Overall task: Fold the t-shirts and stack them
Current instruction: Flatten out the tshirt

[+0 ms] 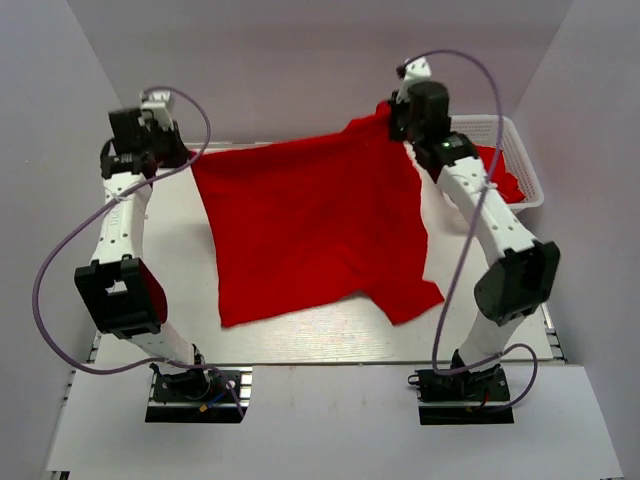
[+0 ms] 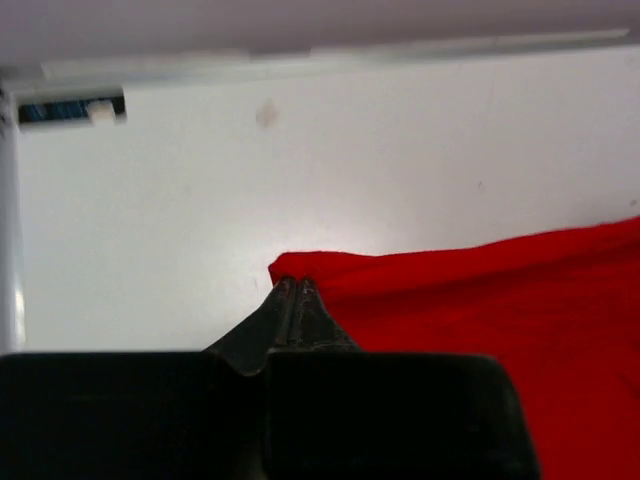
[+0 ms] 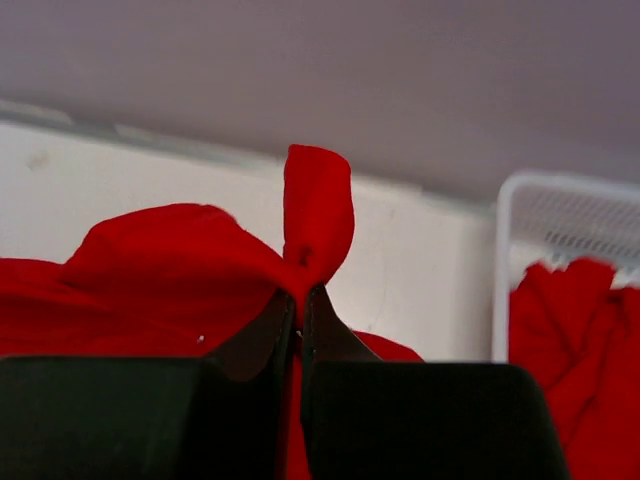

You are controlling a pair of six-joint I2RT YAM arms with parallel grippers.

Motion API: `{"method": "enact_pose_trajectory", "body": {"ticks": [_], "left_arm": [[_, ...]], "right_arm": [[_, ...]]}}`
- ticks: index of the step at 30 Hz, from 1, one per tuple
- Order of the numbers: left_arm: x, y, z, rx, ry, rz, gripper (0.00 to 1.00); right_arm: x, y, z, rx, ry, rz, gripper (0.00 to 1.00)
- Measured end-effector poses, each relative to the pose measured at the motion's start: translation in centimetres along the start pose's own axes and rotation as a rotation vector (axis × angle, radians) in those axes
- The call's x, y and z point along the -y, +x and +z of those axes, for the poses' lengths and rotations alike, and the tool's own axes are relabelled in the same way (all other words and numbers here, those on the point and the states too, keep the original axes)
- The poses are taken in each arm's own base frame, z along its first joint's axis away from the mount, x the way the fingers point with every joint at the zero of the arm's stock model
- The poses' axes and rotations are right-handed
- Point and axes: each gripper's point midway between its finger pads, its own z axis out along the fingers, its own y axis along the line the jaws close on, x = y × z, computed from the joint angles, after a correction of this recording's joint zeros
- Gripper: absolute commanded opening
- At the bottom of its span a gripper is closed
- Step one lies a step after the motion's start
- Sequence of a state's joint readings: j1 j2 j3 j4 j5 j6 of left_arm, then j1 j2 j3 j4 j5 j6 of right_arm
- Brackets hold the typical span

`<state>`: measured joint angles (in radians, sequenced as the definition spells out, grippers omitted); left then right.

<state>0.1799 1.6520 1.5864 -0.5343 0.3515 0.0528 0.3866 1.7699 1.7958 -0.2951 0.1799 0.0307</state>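
Note:
A bright red t-shirt (image 1: 310, 225) hangs spread between my two arms over the white table (image 1: 300, 335), its lower hem and one sleeve draping onto the surface. My left gripper (image 1: 185, 158) is shut on the shirt's far left corner (image 2: 295, 268), the black fingertips (image 2: 305, 300) pinching the cloth edge. At the far right my right gripper (image 1: 395, 118) is shut on the other top corner, a tuft of red cloth (image 3: 316, 215) standing up above its closed fingers (image 3: 325, 330). More red t-shirts (image 1: 503, 172) lie in the basket.
A white plastic lattice basket (image 1: 528, 165) stands at the back right, beside my right arm; its rim (image 3: 505, 260) shows in the right wrist view. Grey walls close in the table at the back and both sides. Purple cables loop off both arms.

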Motion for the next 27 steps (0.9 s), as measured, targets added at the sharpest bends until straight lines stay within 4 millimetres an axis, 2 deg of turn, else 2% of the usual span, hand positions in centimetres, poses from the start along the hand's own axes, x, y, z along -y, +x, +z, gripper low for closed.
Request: {"method": "enact_pose_trajectory", "body": {"ticks": [2, 6, 8, 10, 14, 19, 24, 27], "left_arm": [[0.8, -4.6, -1.7, 0.109, 0.023, 0.063, 0.00], [2.6, -11.9, -6.1, 0.297, 0.043, 0.167, 0.00], [3.8, -15.3, -8.8, 0.384, 0.058, 0.213, 0.00], [4.9, -18.1, -11.8, 0.476, 0.058, 0.261, 0.00], [7.0, -20.9, -17.9, 0.597, 0.042, 0.318, 0.00], [10.2, -24.1, -26.0, 0.764, 0.050, 0.366, 0.00], [12.8, -25.5, -32.5, 0.890, 0.075, 0.367, 0.00], [13.9, -24.8, -35.8, 0.921, 0.082, 0.343, 0.00]], "right_arm": [[0.1, -4.9, -2.6, 0.111, -0.005, -0.018, 0.00], [0.7, -12.3, -6.9, 0.286, 0.020, -0.063, 0.00], [1.3, -14.9, -8.9, 0.345, 0.041, -0.076, 0.00], [1.8, -16.3, -11.3, 0.391, 0.054, -0.087, 0.00], [2.7, -17.1, -17.8, 0.455, 0.070, -0.108, 0.00], [3.6, -20.5, -26.1, 0.612, 0.080, -0.111, 0.00], [3.8, -24.0, -32.4, 0.748, 0.069, -0.113, 0.00], [3.5, -24.0, -34.9, 0.774, 0.035, -0.121, 0.00]]}}
